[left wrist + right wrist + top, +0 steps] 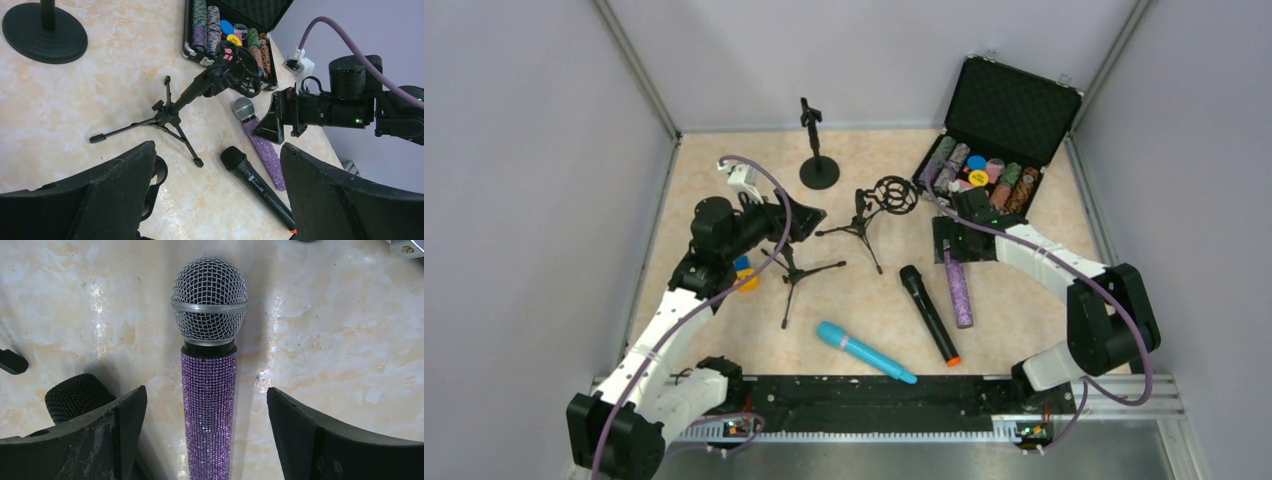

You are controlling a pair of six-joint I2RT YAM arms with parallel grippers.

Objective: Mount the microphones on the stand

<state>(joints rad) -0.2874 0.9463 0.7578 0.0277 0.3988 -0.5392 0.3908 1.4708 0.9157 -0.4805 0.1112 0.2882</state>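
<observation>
Table [1024, 300]: beige marbled top, glossy.
Open case [1014, 110], far right corner: black, foam-lined lid, chip rolls inside; off-task.
Stands upright, holders empty, probably waiting for mics: round-base stand [819, 172] near far edge; ring-mount tripod [864, 215] mid-table.
Right gripper [206, 390]: jaws wide, straddling purple microphone [961, 292] right of centre, no contact; likely lined up for shaft grasp. Glitter shaft, silver mesh head.
Left gripper [216, 146]: spread wide, empty.
Black microphone [929, 312], orange end, and light blue microphone [864, 352] lie flat toward near edge.

The white-and-black left arm [659, 325] stretches forward, the black 2-finger left gripper [217, 150] spread wide and empty. The right arm [1034, 250] folds inward, the right gripper [206, 390] tipped downward, jaws apart, gripping nothing.
</observation>
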